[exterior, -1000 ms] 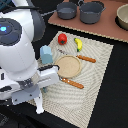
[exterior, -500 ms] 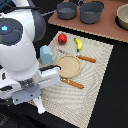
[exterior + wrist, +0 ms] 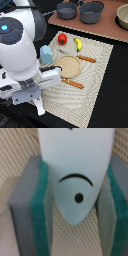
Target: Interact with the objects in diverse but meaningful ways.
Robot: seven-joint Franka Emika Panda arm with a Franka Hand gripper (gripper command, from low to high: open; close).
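Beige woven mat [image 3: 97,75] under my gripper [image 3: 75,198]; jaws closed on the pale blue-white piece [image 3: 76,168], holding it, I judge.

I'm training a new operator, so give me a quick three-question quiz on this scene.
1. True or false: the tomato lies off the woven mat.
2. In the wrist view, what sits between the fingers of the gripper? A) a white piece with a black mark, B) a banana, C) a spoon.
3. How many dark pots stand beyond the mat?

Key: 1 false; 2 A; 3 two.
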